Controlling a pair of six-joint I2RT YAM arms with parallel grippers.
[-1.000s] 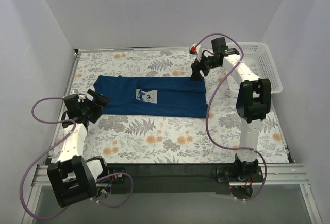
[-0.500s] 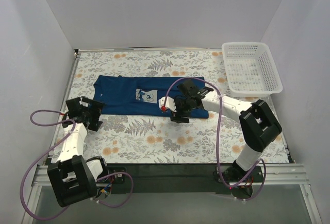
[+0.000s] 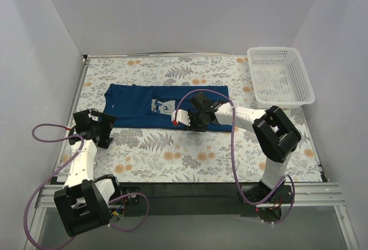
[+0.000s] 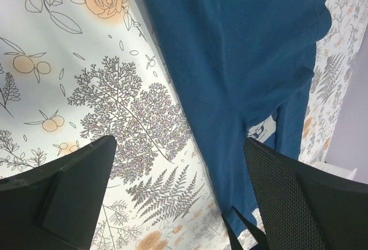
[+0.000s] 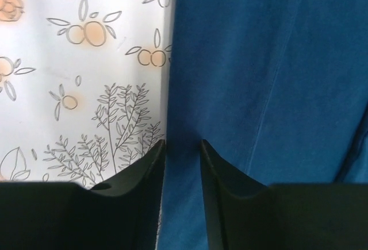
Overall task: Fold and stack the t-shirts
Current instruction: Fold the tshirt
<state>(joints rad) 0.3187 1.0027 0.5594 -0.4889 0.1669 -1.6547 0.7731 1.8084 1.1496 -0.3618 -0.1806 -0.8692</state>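
A navy t-shirt lies flat, folded into a long band, across the middle of the flowered table, its pale print facing up. My right gripper is down at the band's near edge, right of the print. In the right wrist view its fingers stand close together astride the hem of the t-shirt, with a narrow strip of cloth still showing between them. My left gripper hovers wide open just off the shirt's near left corner. In the left wrist view the t-shirt lies ahead of the open fingers.
A white lattice basket stands at the back right corner of the table. White walls close the table in on three sides. The flowered cloth covers the table in front of the shirt.
My right arm swung from the far right corner of the shirt down to its near edge beside the print, and its jaws narrowed. The left gripper drew slightly back toward the near left.
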